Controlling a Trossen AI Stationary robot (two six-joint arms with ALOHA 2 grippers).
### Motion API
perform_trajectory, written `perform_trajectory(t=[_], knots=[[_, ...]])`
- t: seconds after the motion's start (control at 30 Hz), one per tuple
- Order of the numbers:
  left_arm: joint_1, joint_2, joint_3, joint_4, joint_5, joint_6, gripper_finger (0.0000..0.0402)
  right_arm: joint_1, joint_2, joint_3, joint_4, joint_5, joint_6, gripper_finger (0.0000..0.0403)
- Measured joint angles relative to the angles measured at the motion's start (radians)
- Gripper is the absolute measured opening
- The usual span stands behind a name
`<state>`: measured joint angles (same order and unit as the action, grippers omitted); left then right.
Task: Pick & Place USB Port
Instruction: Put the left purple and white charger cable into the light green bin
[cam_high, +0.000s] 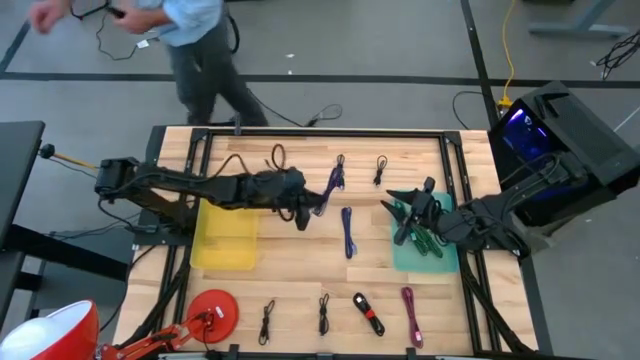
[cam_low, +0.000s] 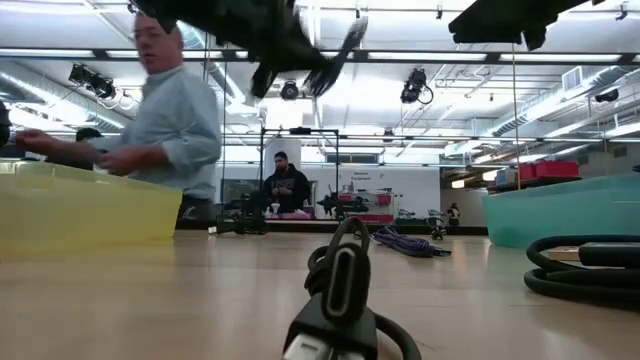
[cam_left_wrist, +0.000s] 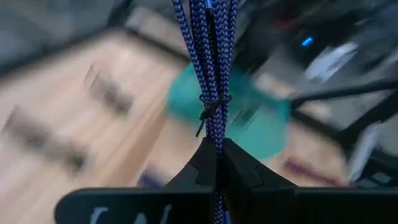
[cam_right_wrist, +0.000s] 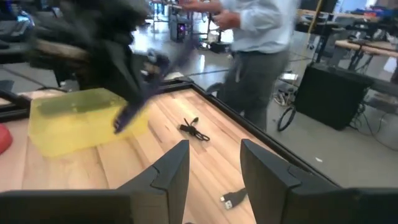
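Observation:
My left gripper (cam_high: 304, 208) hangs over the middle of the table, right of the yellow bin (cam_high: 225, 236), shut on a blue braided cable bundle (cam_high: 329, 188). In the low view this gripper (cam_low: 285, 55) and the cable (cam_low: 337, 52) are high above the tabletop. My right gripper (cam_right_wrist: 214, 167) is open and holds nothing. It hovers at the left edge of the teal bin (cam_high: 425, 252), which holds green and dark cables. My left gripper (cam_left_wrist: 216, 150) pinches the blue braided bundle between its two shut fingers (cam_left_wrist: 194, 169). The hold is on the strands (cam_left_wrist: 214, 134) just below the dark tie (cam_left_wrist: 211, 107) that binds them. The bundle runs along the fingers, out past their tips, and is lifted clear of the table.
More coiled cables lie on the wood: a blue one (cam_high: 347, 232) at the centre, black ones (cam_high: 277, 156) (cam_high: 380, 170) near the far edge, black and magenta ones (cam_high: 368, 313) (cam_high: 410, 316) near the near edge. A red disc (cam_high: 213, 312) sits near-left. A person (cam_high: 190, 40) stands beyond the far edge.

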<state>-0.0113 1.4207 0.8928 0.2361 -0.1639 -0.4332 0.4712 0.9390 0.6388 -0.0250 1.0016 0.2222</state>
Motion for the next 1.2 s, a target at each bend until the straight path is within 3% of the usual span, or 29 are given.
perform_trajectory(t=[0.23,0.33,0.57,0.77,1.2], knots=[[-0.029,0.018,-0.001,0.204,0.023,0.183,0.0008,-0.071,0.06,0.0,0.174,-0.164,-0.032,0.0146],[-0.027,0.033,-0.001,0.255,0.042,0.206,0.0008,-0.101,0.11,0.0,0.307,-0.255,-0.106,0.0146],[-0.042,0.063,0.0,0.347,0.063,0.244,0.0008,-0.192,0.213,0.0,0.559,-0.359,-0.214,0.0146],[-0.046,0.073,0.0,0.345,0.047,0.262,0.0008,-0.233,0.227,0.0,0.621,-0.491,-0.198,0.0146],[-0.044,0.075,0.0,0.372,0.019,0.274,0.0008,-0.251,0.25,0.0,0.685,-0.579,-0.188,0.0146]])
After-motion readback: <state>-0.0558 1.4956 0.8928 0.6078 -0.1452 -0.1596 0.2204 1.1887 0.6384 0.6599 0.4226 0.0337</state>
